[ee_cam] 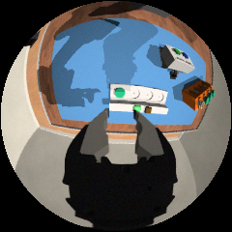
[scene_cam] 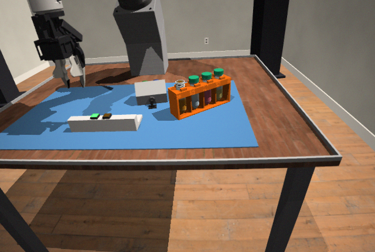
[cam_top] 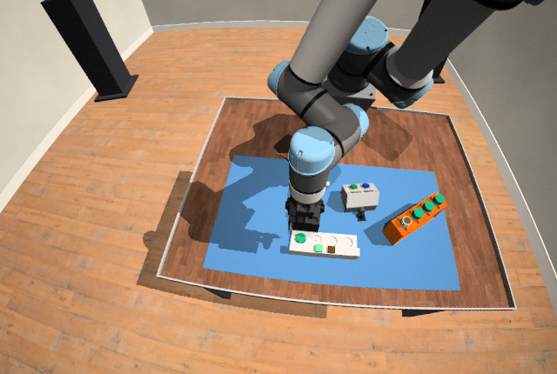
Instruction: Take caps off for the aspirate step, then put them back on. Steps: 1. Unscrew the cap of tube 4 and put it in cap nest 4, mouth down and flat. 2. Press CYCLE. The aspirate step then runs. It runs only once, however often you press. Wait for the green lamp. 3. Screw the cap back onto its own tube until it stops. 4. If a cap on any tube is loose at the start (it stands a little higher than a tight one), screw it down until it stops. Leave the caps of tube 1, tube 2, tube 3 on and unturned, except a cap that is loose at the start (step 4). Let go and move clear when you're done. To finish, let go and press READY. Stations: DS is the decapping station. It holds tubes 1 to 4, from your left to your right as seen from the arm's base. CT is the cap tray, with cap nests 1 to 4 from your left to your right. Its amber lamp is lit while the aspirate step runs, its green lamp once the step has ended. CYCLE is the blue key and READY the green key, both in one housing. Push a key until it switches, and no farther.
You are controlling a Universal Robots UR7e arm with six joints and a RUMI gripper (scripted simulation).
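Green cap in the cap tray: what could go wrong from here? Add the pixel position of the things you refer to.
The fingers (scene_cam: 76,87) hang above and short of the cap (cam_top: 300,237) (ee_cam: 119,92), apart and holding nothing; lowered off-centre, they might knock it from its nest. The open tube (cam_top: 406,221) (scene_cam: 180,84) could be cross-threaded on recapping, or tipped contents might spill.

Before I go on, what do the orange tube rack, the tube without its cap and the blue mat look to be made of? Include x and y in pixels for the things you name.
The orange rack (cam_top: 390,233) (scene_cam: 174,104): probably matte plastic, evenly coloured with no metallic glint.
The uncapped tube (cam_top: 406,221) (scene_cam: 180,84): clear glass or plastic, I can't tell which; its neck looks see-through with pale edges.
The blue mat (cam_top: 382,270) (scene_cam: 193,134) (ee_cam: 97,68): perhaps rubber or fabric, thin, flat and dull.
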